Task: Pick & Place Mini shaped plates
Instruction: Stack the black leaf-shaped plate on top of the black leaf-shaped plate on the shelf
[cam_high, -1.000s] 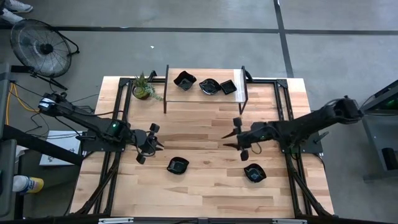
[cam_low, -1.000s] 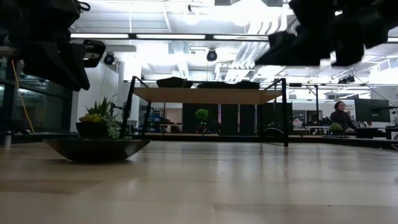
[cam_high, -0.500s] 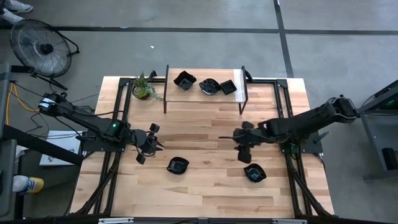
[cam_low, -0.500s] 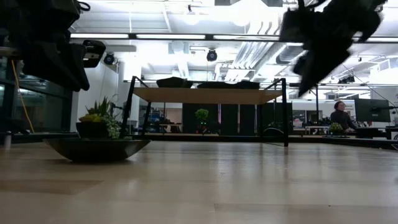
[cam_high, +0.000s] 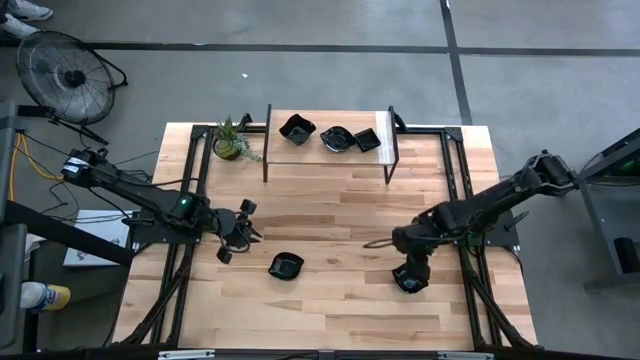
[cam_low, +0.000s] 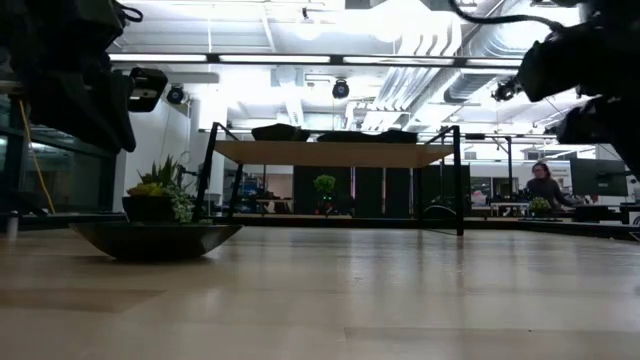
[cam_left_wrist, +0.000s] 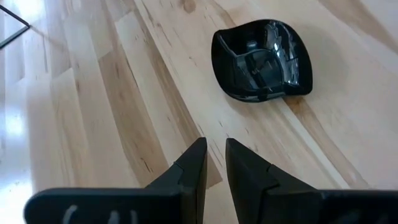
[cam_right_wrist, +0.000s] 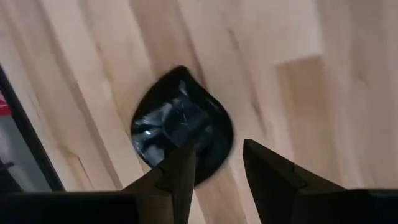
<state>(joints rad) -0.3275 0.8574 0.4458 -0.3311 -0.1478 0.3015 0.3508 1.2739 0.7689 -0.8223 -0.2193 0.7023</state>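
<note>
Counting three plates on the shelf; two remain on the tabletop: one near 6 o'clock, one at 4 o'clock under the right hand, not yet grasped; left hand nearly clenched, empty.

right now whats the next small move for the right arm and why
Probably lower the right gripper straight down and close on the rim of the black plate under it. Its fingers stand open above that plate, one over the rim, nothing held. Three plates already sit on the shelf. The left gripper waits near another plate.
</note>
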